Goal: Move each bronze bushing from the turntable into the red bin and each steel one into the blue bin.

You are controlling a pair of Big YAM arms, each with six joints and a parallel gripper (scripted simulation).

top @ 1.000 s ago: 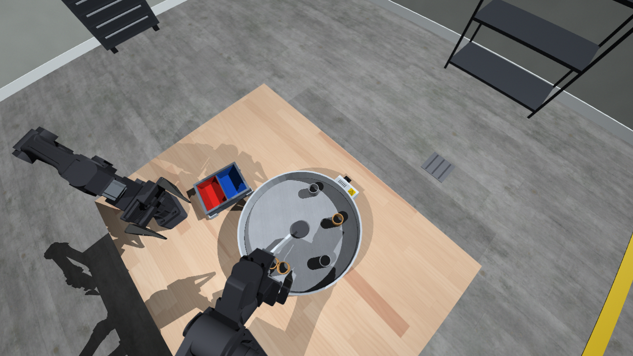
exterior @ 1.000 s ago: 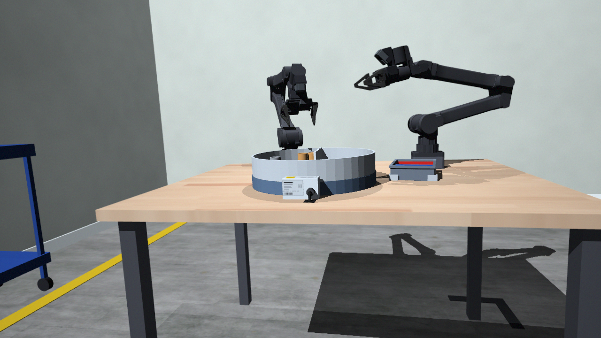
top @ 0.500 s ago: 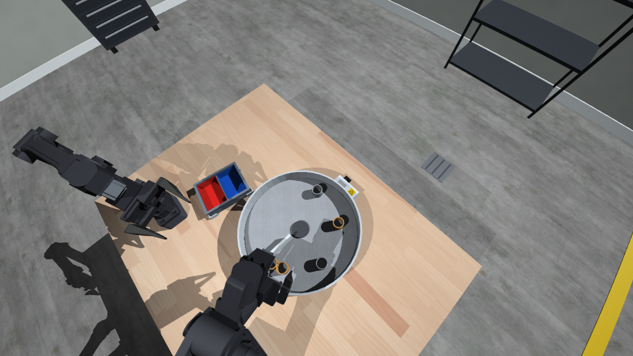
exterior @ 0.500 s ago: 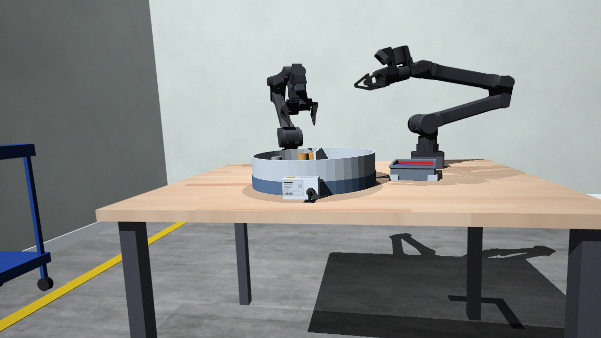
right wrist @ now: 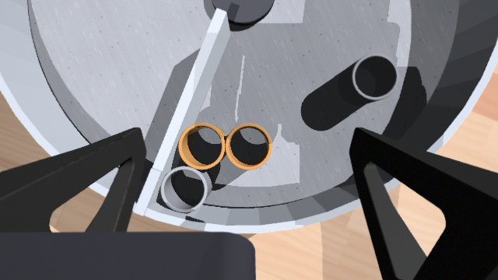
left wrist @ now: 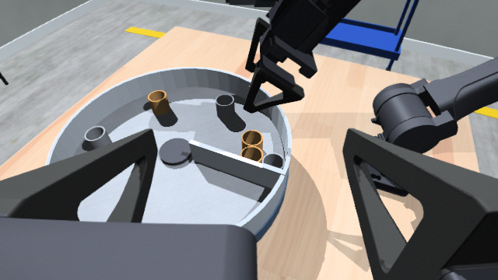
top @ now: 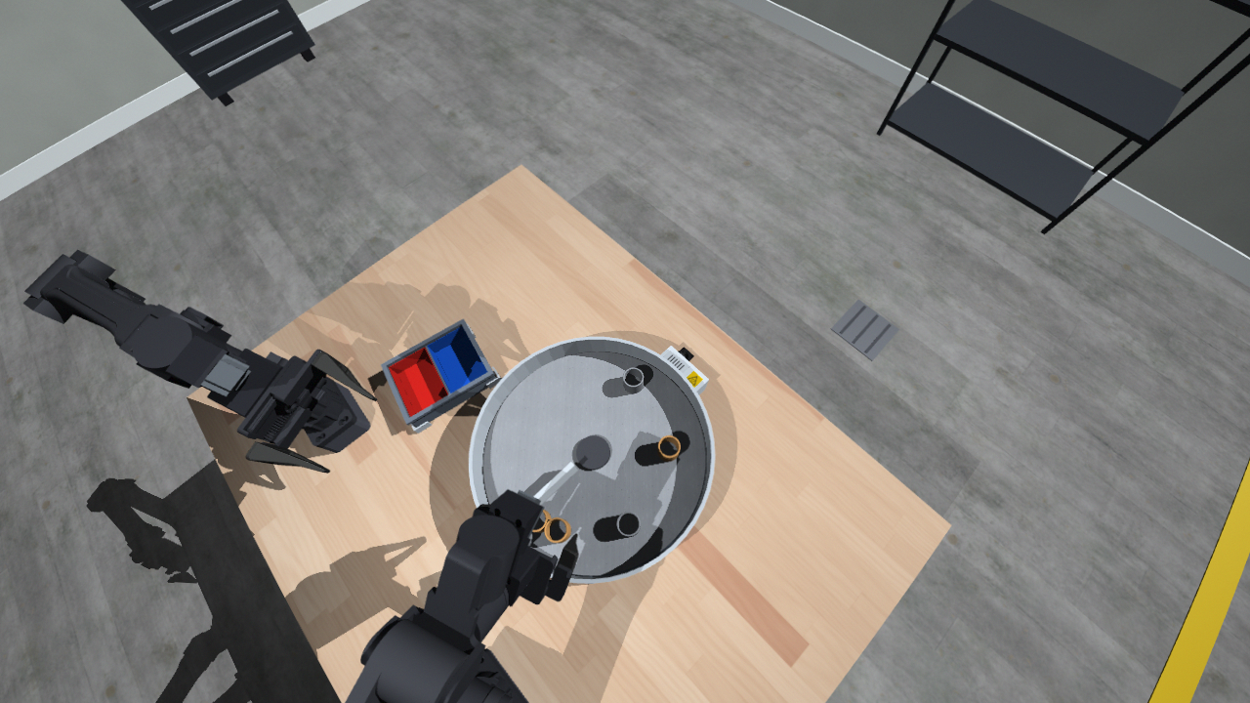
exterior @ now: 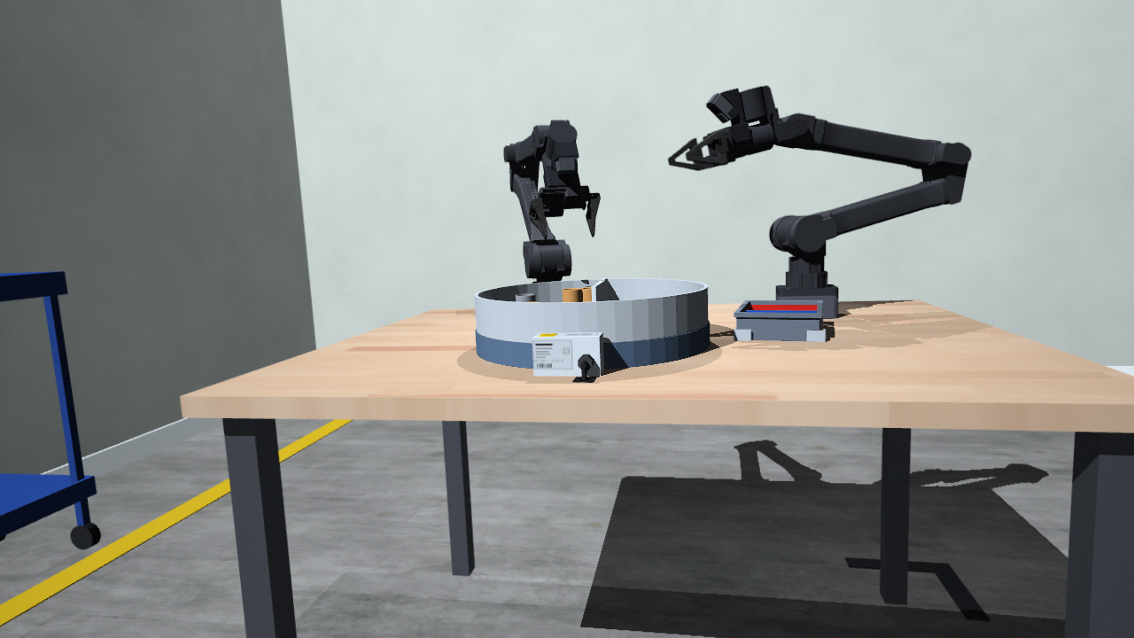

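Note:
The turntable carries upright hollow bushings. Two bronze ones touch side by side near the divider. A steel one sits by them in the rim corner. Another bronze one and two steel ones stand apart. My right gripper is open and empty, high above the touching bronze pair. My left gripper is open and empty beside the bins. The red bin and blue bin show no bushings inside.
A thin divider runs from the dark hub to the turntable's rim. A small control box sits outside the rim. My right arm reaches over the rim and hides part of the turntable in the top view.

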